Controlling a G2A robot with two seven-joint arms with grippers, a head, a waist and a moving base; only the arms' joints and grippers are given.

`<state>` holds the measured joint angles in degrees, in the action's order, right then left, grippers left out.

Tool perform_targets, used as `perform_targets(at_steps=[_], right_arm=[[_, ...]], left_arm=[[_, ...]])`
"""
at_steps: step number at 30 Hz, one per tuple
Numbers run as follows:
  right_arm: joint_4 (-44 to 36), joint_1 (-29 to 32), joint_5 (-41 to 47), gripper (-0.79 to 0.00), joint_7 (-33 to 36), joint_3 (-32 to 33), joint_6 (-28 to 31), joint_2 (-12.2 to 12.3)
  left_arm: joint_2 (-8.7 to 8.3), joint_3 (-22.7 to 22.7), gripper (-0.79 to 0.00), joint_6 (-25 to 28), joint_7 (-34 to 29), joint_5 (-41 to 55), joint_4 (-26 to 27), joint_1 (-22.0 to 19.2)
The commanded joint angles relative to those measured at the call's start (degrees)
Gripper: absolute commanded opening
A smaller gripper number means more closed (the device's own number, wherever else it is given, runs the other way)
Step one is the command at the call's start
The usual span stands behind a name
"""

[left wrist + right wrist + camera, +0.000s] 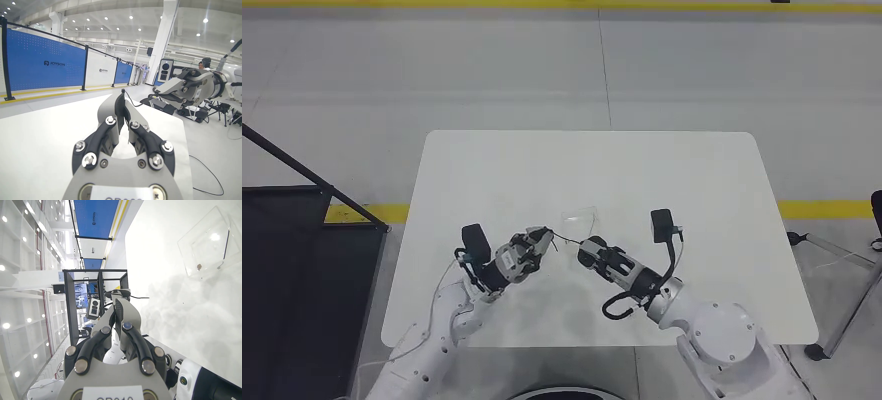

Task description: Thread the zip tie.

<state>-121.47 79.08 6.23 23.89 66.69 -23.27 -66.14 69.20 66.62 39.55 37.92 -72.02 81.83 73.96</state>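
Note:
A thin black zip tie (123, 91) sticks out of my left gripper (122, 102), which is shut on it near its head. The strap (132, 102) curves away toward my right gripper (157, 92), which is shut on it too. From above, the left gripper (542, 240) and right gripper (585, 247) face each other tip to tip over the table's front middle, the zip tie (564, 243) between them. In the right wrist view my right gripper (117, 306) is shut. A bit of the strap (140, 298) runs past its tips from the left gripper (121, 292), its end free.
A clear plastic tray (580, 213) lies on the white table (672, 180) just behind the grippers. Close up, the tray (189, 249) holds another black zip tie (226, 243) and a small brown bit (199, 266). A dark rack stands off the table's left side.

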Motion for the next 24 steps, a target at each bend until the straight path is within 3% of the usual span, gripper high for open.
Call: perform_targets(at_steps=[1,13,24], right_arm=[[0.03,0.05,-0.04,-0.785,0.09,0.05,0.08,-0.01],[0.04,0.18,-0.01,-0.785,0.24,0.23,0.19,-0.11],[0.15,0.06,0.1,-0.785,0.29,0.27,0.16,-0.23]], left_arm=[[-0.01,-0.11,-0.785,-1.14,0.02,-1.53,0.12,0.03],[-0.01,-2.11,-0.785,-8.03,1.84,-12.57,0.55,0.05],[-0.31,-3.11,-0.785,-11.21,5.62,-19.63,0.07,0.1]])
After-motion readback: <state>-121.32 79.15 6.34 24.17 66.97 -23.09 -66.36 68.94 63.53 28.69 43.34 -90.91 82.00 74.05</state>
